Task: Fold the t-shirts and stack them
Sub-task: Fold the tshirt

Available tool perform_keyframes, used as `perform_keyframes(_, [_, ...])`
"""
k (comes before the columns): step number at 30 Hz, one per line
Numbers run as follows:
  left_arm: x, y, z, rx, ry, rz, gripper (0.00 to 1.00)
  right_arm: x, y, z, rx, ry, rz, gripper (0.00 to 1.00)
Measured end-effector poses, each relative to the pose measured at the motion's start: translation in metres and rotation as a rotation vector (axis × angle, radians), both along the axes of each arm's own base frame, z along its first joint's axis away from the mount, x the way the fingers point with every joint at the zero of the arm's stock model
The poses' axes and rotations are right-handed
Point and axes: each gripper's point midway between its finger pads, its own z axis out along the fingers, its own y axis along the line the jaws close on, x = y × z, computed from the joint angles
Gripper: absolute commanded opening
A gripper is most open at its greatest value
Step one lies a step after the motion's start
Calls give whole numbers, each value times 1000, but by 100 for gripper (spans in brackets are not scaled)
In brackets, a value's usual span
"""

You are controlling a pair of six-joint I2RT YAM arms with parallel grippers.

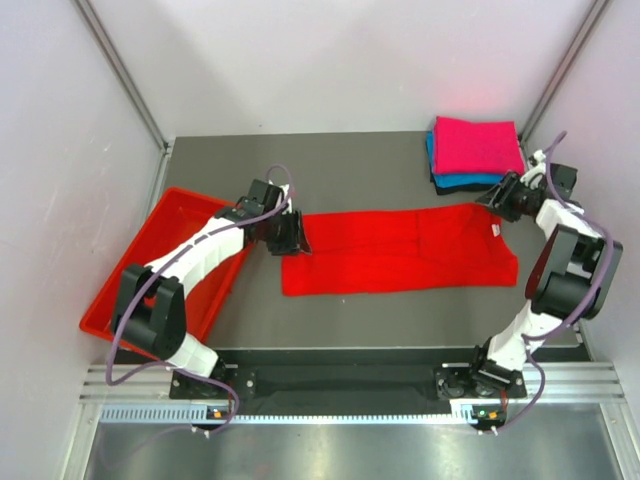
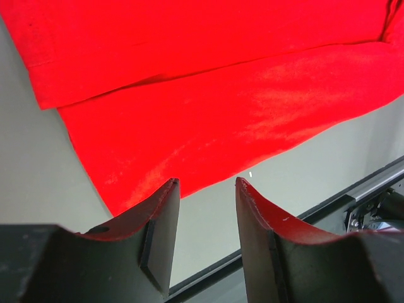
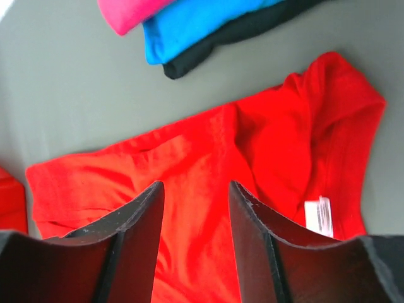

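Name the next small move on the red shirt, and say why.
Probably lower the left gripper onto the hem end of the red t-shirt and close. The shirt lies as a long flat strip. This gripper and the right gripper are open and empty. It needs folding across before joining the stack.

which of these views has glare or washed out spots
Top external view: sharp and evenly lit, faint pink glow on the wall above the folded magenta-pink shirt. Left wrist view: pale sheen on the bright red cloth t-shirt. Right wrist view: washed-out top-left corner.
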Motion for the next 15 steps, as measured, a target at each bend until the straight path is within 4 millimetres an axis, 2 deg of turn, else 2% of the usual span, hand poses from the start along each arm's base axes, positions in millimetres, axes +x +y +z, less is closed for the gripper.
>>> perform_keyframes(7, [2,-2,-6,1,21,-6,47,7,14,-38,15,38,81,45])
perform_keyframes(15, [2,-8,-2,-28,20,-25,47,25,23,-48,-9,11,125,44])
